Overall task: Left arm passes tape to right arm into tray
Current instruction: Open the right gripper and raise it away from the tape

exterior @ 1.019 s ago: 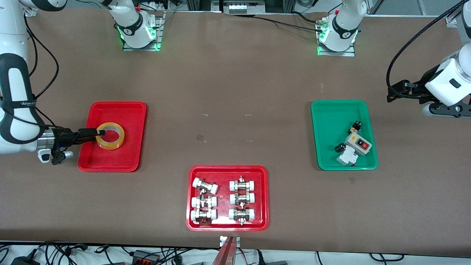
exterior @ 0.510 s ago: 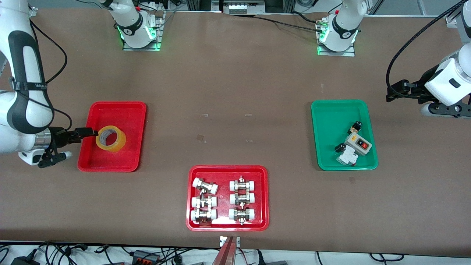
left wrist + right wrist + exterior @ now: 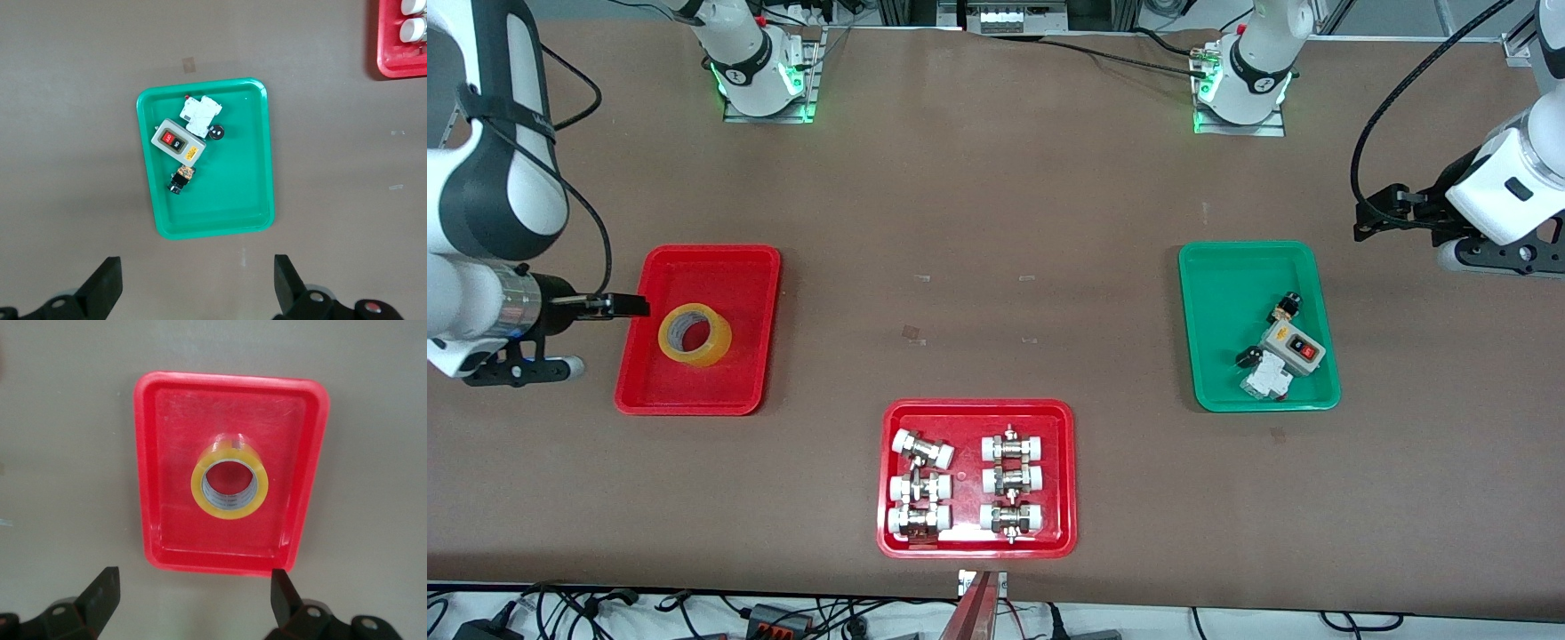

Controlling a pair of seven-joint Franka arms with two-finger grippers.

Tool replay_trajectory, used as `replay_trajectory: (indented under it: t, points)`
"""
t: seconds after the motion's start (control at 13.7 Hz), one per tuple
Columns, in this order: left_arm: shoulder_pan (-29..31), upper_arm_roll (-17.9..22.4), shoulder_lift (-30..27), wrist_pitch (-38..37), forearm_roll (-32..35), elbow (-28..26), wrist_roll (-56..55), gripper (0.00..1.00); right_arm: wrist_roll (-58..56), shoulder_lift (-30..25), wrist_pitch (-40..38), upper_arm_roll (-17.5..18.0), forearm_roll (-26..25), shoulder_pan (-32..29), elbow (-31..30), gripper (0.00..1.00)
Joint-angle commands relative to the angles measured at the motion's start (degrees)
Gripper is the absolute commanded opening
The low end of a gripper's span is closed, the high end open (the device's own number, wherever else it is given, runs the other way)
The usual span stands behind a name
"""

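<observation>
The yellow tape (image 3: 716,347) lies in the plain red tray (image 3: 720,267) at the right arm's end of the table, its core hole facing up. My right gripper (image 3: 637,306) is open and empty over the tray's outer edge, apart from the tape. In the right wrist view the tape (image 3: 230,512) sits mid-tray (image 3: 180,413), ahead of the right gripper (image 3: 193,587). My left gripper (image 3: 1383,213) is open and empty, up beside the green tray (image 3: 1227,276). In the left wrist view the left gripper (image 3: 197,267) hovers over bare table.
The green tray (image 3: 233,200) holds a grey switch box (image 3: 1291,342) and small electrical parts. A red tray (image 3: 969,411) of white-capped metal fittings stands near the front edge, mid-table; its corner shows in the left wrist view (image 3: 393,67). Both arm bases stand along the table's farthest edge.
My right gripper has let go of the tape and drawn back from it toward the tray's outer edge. The tape stays in the tray. The left arm shifted slightly.
</observation>
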Motion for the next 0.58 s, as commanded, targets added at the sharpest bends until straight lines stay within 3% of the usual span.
replay_trajectory:
  t: [0.0,0.51]
  points:
    - [-1.9,2.6,-0.3,-0.7,-0.8,-0.4,0.5,1.0,0.5,0.9,-4.0,0.2,-0.6,-0.3,9.0,1.0]
    - [-1.8,2.6,-0.9,-0.3,-0.8,-1.2,0.5,1.0,2.8,-2.3,-2.5,-0.1,-0.5,-0.3,11.3,1.0]
